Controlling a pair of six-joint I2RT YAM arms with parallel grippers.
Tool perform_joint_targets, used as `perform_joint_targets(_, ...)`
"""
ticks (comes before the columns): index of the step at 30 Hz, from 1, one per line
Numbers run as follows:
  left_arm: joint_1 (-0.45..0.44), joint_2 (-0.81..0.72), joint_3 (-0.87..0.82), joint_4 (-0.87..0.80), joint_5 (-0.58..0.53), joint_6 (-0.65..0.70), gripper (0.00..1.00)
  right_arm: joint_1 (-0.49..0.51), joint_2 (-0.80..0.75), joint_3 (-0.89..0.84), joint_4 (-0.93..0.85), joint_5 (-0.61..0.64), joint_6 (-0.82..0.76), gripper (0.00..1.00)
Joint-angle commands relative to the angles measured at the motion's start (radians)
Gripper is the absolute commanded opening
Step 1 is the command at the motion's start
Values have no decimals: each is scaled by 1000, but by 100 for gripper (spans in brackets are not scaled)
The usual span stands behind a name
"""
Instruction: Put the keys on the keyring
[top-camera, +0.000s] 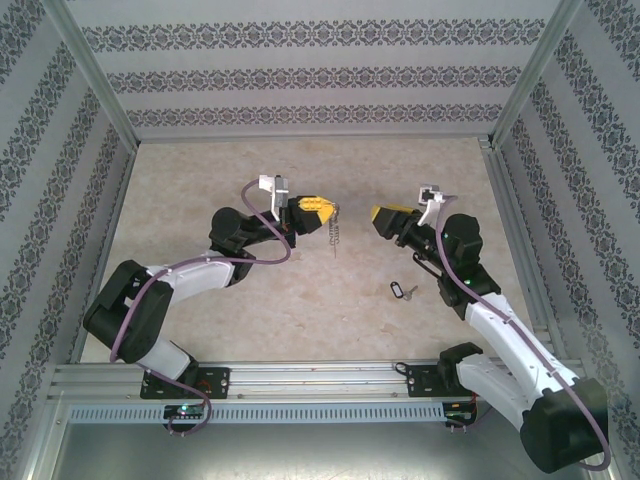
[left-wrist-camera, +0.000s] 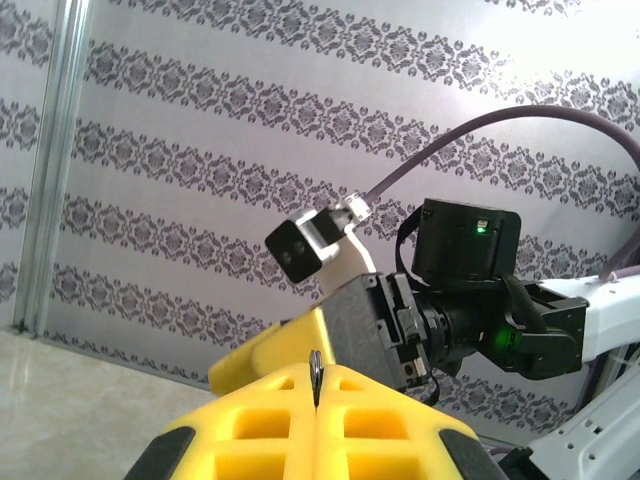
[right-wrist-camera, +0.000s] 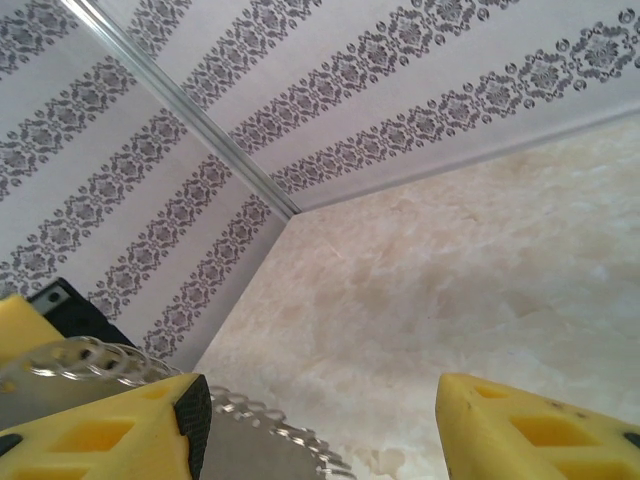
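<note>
Top external view gives you the left gripper (top-camera: 322, 213) raised over the middle of the table (top-camera: 300, 330), its yellow fingers pressed together on the top of the keyring (top-camera: 335, 236). The thin metal loop hangs down from the fingertips with its beaded chain (top-camera: 333, 245) trailing below, off the table surface.

From the left wrist you see those fingers (left-wrist-camera: 250, 425) fully closed, with a thin dark sliver of the keyring's edge (left-wrist-camera: 315, 375) pinched in the seam between them. The other arm's wrist faces this camera against the patterned wall (left-wrist-camera: 200, 150).

Back in the top external view, the right gripper (top-camera: 382, 215) sits just across from the keyring, level with it and apart from it, pointing toward the left gripper.

From the right wrist you see its two yellow fingers (right-wrist-camera: 100, 435) standing well apart with bare table between them, so they are open and hold nothing. A blurred curve of beaded metal runs beside the finger on the picture's left; you cannot tell whether it touches that finger.

One small key (top-camera: 400, 290), dark-headed with a pale loop, lies flat on the table below the right gripper and close beside the right forearm, well apart from the keyring and untouched by either gripper.
</note>
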Motion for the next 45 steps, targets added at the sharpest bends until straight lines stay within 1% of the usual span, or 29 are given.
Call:
perform_joint_targets(1, -11, 6, 41, 92, 32, 123, 0, -10, 10, -15, 4, 17, 12, 62)
perform_joint_targets(6, -11, 16, 46, 93, 41, 182, 0, -11, 39, -9, 14, 3, 17, 62)
perform_joint_targets(18, -11, 4, 33, 91, 59, 258, 0, -12, 83, 6, 41, -33, 21, 62)
perform_joint_targets(26, -11, -5, 20, 90, 54, 275, 0, -12, 66, 19, 37, -71, 19, 62)
perform_joint_targets(30, -9, -17, 5, 89, 36, 253, 0, -11, 54, 37, 29, -113, 9, 62)
perform_joint_targets(35, -2, -32, -13, 62, 31, 176, 0, -9, 41, 74, 21, -169, -20, 62)
perform_joint_targets(38, 5, -69, -20, -59, 47, 165, 0, -7, 28, 82, 1, -176, -39, 62)
perform_joint_targets(41, 6, -134, -9, -296, 52, 222, 0, -8, 17, 83, -7, -190, -51, 62)
perform_joint_targets(45, 6, -216, 98, -784, 73, 344, 0, -10, 8, 80, -10, -228, -67, 62)
